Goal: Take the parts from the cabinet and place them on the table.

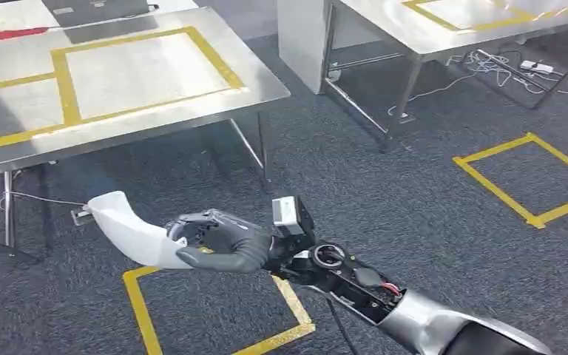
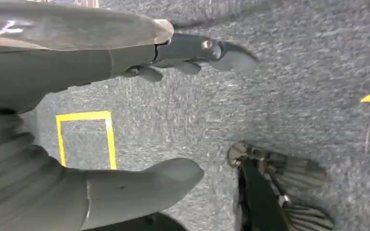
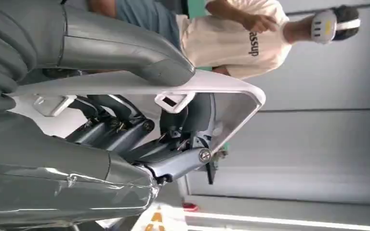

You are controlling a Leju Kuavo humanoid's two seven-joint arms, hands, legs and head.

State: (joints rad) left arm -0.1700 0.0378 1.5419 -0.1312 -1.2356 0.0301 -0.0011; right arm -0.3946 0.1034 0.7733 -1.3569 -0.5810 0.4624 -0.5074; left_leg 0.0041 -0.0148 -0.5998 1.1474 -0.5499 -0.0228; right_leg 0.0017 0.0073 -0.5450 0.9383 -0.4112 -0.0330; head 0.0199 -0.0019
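My right hand [image 1: 222, 242] reaches out low over the carpet and grips a white curved plastic part [image 1: 129, 231] by one end. The part's free end points toward the steel table [image 1: 148, 74], which is marked with a yellow tape rectangle and stands ahead on the left. In the right wrist view the fingers [image 3: 120, 120] wrap the white part [image 3: 139, 86] from below while the thumb [image 3: 125, 45] presses on top. My left hand [image 2: 38, 86] hangs above the carpet, thumb [image 2: 139, 185] and fingers [image 2: 197, 50] apart, holding nothing.
A second steel table [image 1: 444, 33] stands at the upper right with cables [image 1: 503, 70] on the floor under it. Yellow tape squares [image 1: 525, 177] mark the carpet. A person [image 3: 231, 33] wearing a headset appears in the right wrist view.
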